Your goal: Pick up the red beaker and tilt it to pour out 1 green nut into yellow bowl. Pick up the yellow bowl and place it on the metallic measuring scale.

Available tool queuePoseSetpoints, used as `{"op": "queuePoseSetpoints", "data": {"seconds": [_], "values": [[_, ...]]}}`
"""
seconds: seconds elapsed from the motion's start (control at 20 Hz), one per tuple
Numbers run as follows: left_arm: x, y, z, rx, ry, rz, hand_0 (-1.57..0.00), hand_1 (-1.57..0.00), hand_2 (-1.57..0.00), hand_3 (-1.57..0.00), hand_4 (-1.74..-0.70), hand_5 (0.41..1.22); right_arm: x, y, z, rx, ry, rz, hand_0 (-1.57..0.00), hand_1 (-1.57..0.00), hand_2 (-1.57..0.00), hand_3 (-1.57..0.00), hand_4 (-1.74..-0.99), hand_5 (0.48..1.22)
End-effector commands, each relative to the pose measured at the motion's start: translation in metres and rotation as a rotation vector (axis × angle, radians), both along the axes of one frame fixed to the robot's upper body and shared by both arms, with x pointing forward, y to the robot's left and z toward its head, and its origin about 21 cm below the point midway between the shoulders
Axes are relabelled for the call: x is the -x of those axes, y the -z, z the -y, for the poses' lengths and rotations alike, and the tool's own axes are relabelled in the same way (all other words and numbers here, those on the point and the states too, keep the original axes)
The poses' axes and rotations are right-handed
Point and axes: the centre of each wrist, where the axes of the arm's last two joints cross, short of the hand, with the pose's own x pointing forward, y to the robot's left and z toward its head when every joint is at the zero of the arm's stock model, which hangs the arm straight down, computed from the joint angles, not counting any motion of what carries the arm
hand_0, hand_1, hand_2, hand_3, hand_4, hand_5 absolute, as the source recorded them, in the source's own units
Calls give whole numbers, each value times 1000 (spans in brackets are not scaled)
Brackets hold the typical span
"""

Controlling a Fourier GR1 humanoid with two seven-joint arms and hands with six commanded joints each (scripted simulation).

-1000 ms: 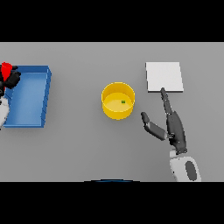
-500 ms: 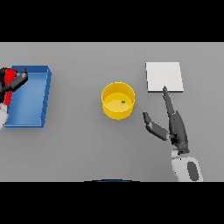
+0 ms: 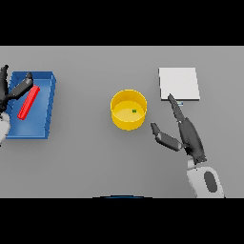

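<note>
Released, the red cylindrical beaker now lies in the blue rectangular tray left of the round yellow bowl. Left hand spreads open beside it. Right hand, fingers straight, sits right of the bowl.

A bare test bench rather than a home: a plain grey tabletop carries a square metallic measuring scale (lab-style) far right, a blue plastic tray left.

Plain grey table, evenly lit
</note>
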Motion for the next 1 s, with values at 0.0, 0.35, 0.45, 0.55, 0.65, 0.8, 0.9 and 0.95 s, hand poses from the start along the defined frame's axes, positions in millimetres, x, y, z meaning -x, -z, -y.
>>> {"op": "queuePoseSetpoints", "data": {"seconds": [0.0,0.35,0.45,0.55,0.65,0.8,0.9,0.95], "values": [[0,-2,0,0,8,7,-52,-43,-44,-41,-756,659,-6,-8,2,89,-48,16,1,1,1,1,-1022,674],[1,-2,6,4,17,14,-10,-8,-8,-8,-733,680,-56,-47,-8,602,-340,52,1,1,1,1,-1192,677],[0,-3,5,7,15,14,-6,-5,-5,-5,-737,689,-65,-51,-13,697,-415,75,1,1,1,1,-1207,674],[-4,-4,7,-6,12,4,-4,-3,-3,-3,-739,696,-74,-57,-20,823,-514,112,1,1,1,1,-1225,684],[0,-3,3,-7,16,3,-2,-1,-1,-1,-743,701,-81,-60,-22,934,-579,131,1,1,1,1,-1227,698],[-1,-6,0,-8,13,8,0,0,0,0,-745,704,-90,-61,-40,1050,-652,131,1,1,1,1,-1215,711],[2,-8,0,-11,18,13,0,0,0,0,-746,707,-94,-56,-46,1092,-696,110,1,1,1,1,-1215,717],[2,-4,0,-8,15,8,0,0,0,0,-746,704,-96,-57,-51,1103,-716,95,1,1,1,1,-1218,720]]}}
